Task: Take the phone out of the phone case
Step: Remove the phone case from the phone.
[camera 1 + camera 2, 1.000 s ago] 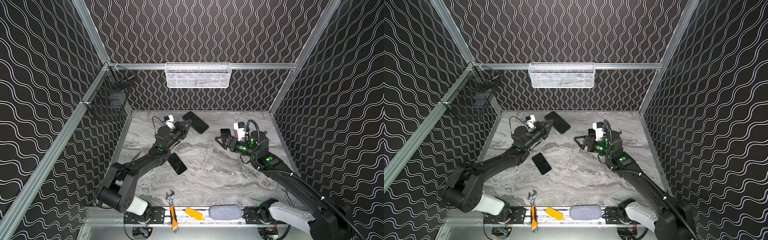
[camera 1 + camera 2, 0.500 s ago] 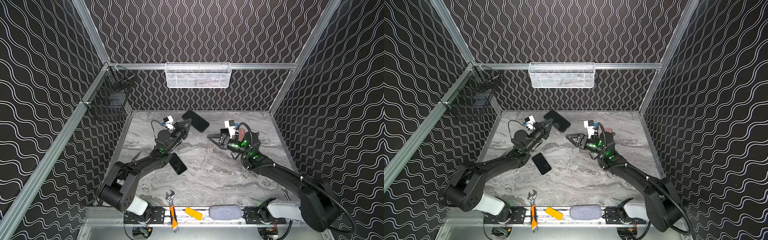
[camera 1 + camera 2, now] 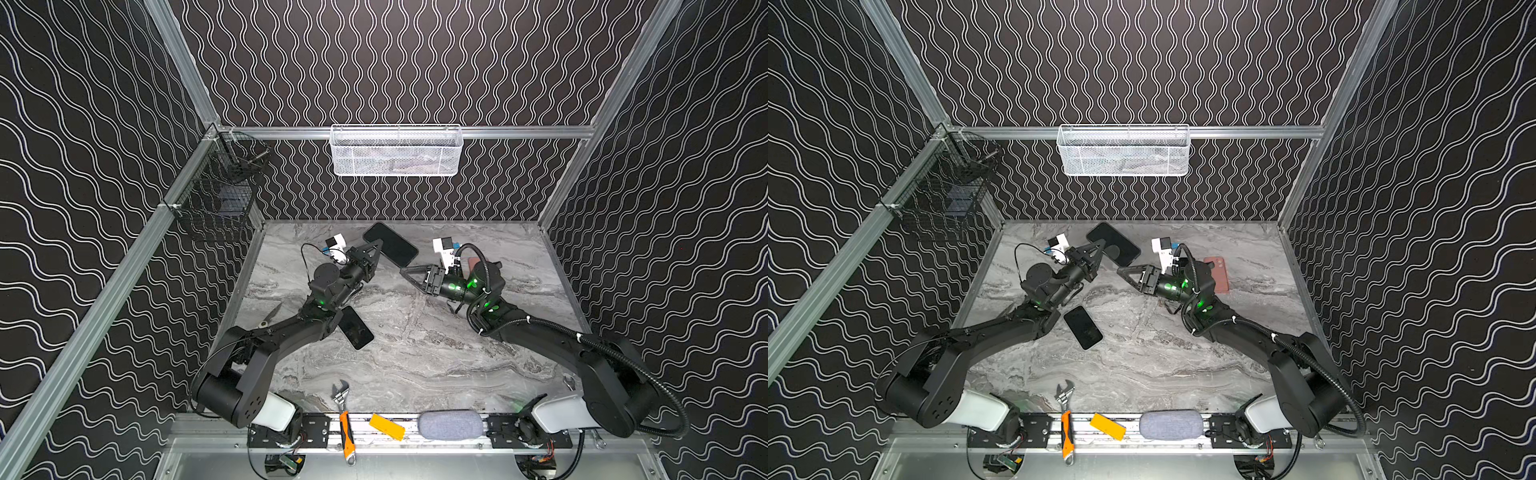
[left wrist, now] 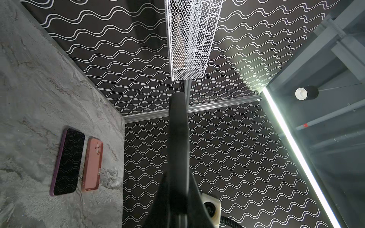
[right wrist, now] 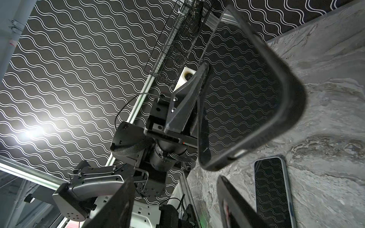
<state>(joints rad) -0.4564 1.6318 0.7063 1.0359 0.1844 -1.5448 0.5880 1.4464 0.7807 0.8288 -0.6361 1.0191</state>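
In L gripper [image 3: 378,246]: black case [image 3: 394,250].

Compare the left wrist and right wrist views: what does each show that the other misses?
Only left wrist: a purple phone and pink case side by side on the table, plus the white basket. Only right wrist: the broad face of the black case pinched by the left fingers, another phone lying flat, the black basket, the parted right fingers. Both: left fingers, table, wavy wall.
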